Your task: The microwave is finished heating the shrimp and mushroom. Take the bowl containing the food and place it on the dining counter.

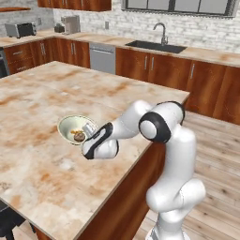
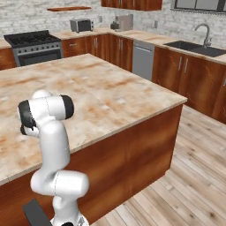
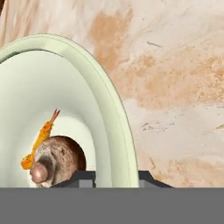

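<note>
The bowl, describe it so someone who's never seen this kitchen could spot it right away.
Find the island counter with the marbled beige-and-rust top. Near its edge by the white arm sits the bowl, at the gripper. It is pale cream-green and holds a shrimp and a mushroom.

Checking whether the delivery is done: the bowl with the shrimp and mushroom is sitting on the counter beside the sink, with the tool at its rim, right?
Not quite. The bowl sits on the island dining counter, not beside the sink, as the left base view shows. The shrimp and mushroom are inside, with the tool at its rim.

No readable text, label or number shows anywhere.
</note>
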Available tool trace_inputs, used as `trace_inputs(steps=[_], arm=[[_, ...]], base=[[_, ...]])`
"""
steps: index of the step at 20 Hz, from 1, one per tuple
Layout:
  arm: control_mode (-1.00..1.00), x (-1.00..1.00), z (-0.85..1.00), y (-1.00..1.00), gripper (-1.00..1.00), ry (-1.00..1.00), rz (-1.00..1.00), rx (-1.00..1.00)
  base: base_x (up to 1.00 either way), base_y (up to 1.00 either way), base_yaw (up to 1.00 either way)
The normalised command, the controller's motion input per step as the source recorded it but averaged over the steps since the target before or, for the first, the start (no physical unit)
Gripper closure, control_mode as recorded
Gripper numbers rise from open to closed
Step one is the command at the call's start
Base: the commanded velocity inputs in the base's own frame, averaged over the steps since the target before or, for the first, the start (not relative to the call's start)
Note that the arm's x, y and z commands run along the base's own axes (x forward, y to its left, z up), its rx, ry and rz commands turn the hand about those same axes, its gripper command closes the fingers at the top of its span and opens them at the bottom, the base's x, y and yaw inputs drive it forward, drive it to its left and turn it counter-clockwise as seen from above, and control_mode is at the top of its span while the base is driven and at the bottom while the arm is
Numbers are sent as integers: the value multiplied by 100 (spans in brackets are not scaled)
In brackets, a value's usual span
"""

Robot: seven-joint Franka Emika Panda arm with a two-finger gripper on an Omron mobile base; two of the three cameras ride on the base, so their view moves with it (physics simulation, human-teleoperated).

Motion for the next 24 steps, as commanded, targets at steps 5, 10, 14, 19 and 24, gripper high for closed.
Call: trace_inputs(steps=[5, 10, 14, 19, 24], arm=[[-100, -19, 100, 1, -100, 0, -13, 0], [-100, -69, 100, 0, -100, -4, -11, 0], [-100, -74, 100, 5, -100, -11, -7, 0], [-100, -83, 100, 9, -100, -8, -1, -1], [-100, -95, 100, 19, -100, 0, 1, -11]], base=[[0, 0, 0], [0, 0, 0], [0, 0, 0], [0, 0, 0], [0, 0, 0]])
